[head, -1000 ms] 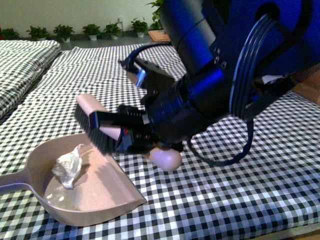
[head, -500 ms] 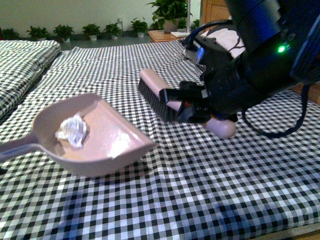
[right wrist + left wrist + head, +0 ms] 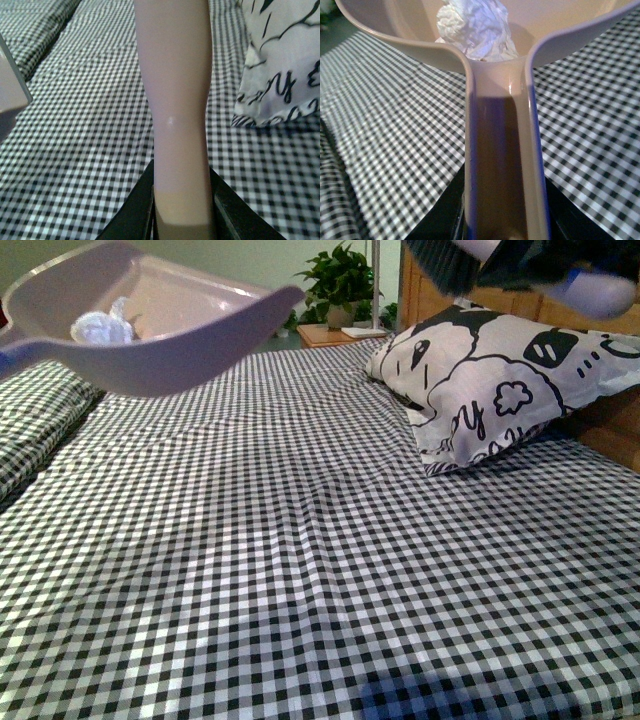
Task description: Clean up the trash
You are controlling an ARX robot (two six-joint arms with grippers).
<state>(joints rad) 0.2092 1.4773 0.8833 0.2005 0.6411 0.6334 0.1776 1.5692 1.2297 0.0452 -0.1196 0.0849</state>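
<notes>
The trash (image 3: pixel 100 326), a crumpled white paper wad, lies inside the pink dustpan (image 3: pixel 160 330), which hangs high at the upper left of the front view. In the left wrist view the trash (image 3: pixel 476 29) rests at the pan's back, just past the handle (image 3: pixel 502 150). My left gripper (image 3: pixel 504 217) is shut on that handle. The brush (image 3: pixel 452 266) shows at the top right, dark bristles down, above the pillow. My right gripper (image 3: pixel 182 210) is shut on the brush's pink handle (image 3: pixel 175 95).
A white pillow (image 3: pixel 490 380) with black cartoon print lies at the head of the checked bed (image 3: pixel 300 570), on the right. A potted plant (image 3: pixel 340 280) stands on a wooden nightstand (image 3: pixel 330 336) beyond. A folded checked quilt (image 3: pixel 30 430) lies to the left.
Both arms have risen sharply. The dustpan with the trash went from just above the bed to the top left; the brush moved up to the top right, uncovering the pillow.
</notes>
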